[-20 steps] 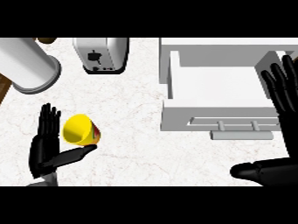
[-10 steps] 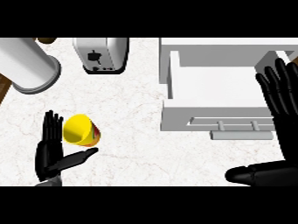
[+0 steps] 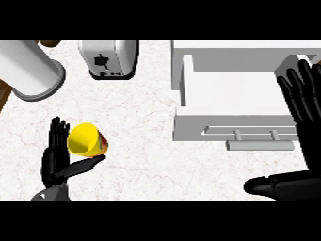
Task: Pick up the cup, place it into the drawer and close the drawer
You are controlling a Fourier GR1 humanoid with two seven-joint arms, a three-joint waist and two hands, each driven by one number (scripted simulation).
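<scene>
Sitting on the counter (image 3: pixel 149 127), front left: yellow cup (image 3: pixel 85 139), close beside left hand (image 3: pixel 55 162), whose fingers are straight and thumb spread beneath, not closed round it. Drawer (image 3: pixel 225 89) stands open, well apart to the right, with the right hand (image 3: pixel 316 108) flat and spread beside it. Risk: a nudge before the fingers curl could roll the cup away.

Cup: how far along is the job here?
Done: the drawer stands open. In hand: the left hand flanks the yellow cup, fingers straight beside it, thumb under it, not curled round it. Left: lift, place in drawer, close it. Right hand rests open at the right edge.
</scene>
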